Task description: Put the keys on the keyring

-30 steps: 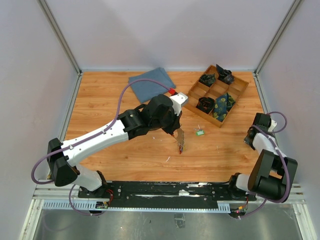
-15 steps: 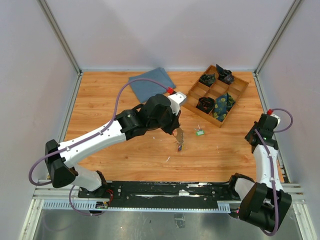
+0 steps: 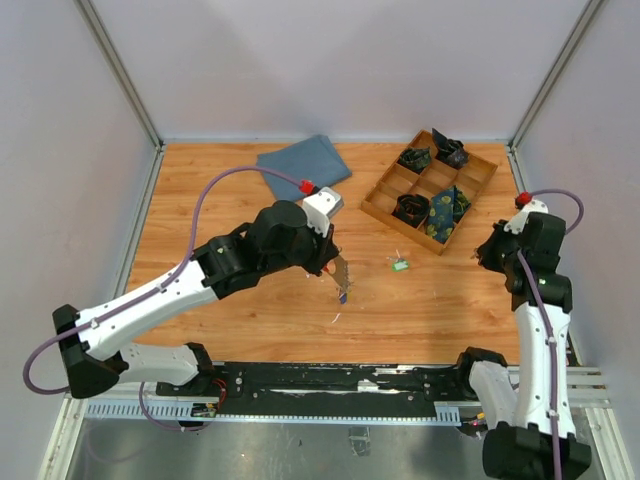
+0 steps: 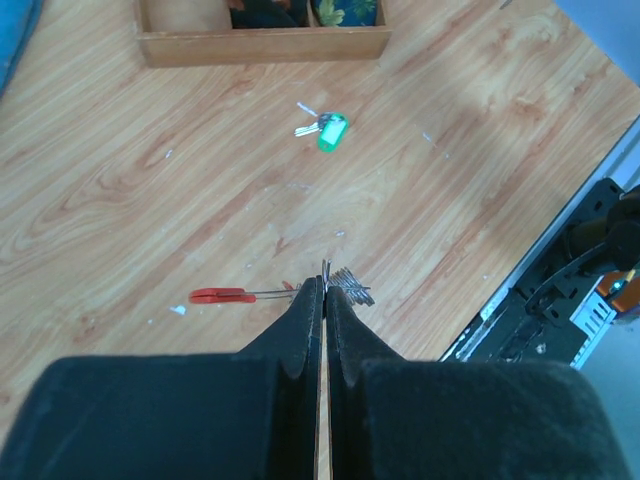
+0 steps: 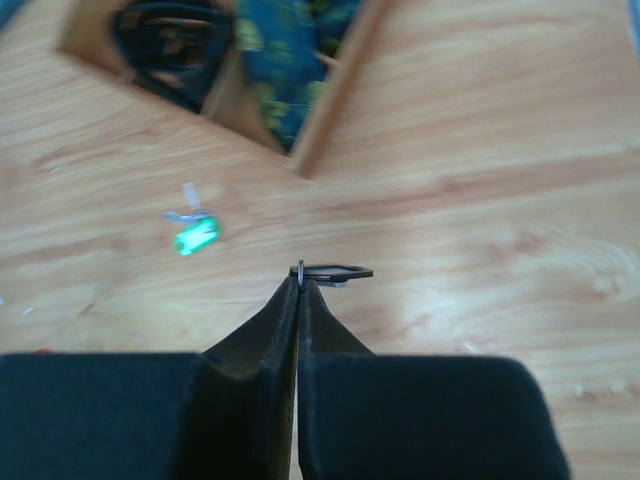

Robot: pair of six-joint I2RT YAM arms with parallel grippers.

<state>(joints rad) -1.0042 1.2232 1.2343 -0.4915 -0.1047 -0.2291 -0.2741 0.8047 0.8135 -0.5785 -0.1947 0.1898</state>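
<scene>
My left gripper [image 3: 338, 268] hangs above the middle of the table, shut [image 4: 325, 272] on a thin metal edge of the keys' bunch. The silver keys [image 4: 353, 286] fan out to the right of the fingertips, and the red keyring [image 4: 222, 295] sticks out to the left on a thin wire. From above, the bunch [image 3: 343, 291] dangles below the fingers. My right gripper [image 3: 482, 252] is at the right, near the tray's corner. It is shut [image 5: 300, 270] on a small metal ring with a dark flat loop [image 5: 340, 271] on it.
A green tag with small keys [image 3: 400, 265] [image 4: 330, 132] [image 5: 195, 238] lies on the wood between the arms. A wooden divided tray [image 3: 401, 231] [image 4: 260, 45] [image 5: 335, 100] with rolled items stands at the back right. A blue cloth [image 3: 303, 168] lies at the back.
My left arm has pulled the hanging bunch a little left. My right arm has unfolded and reached up toward the tray's corner. Both grippers stayed shut.
</scene>
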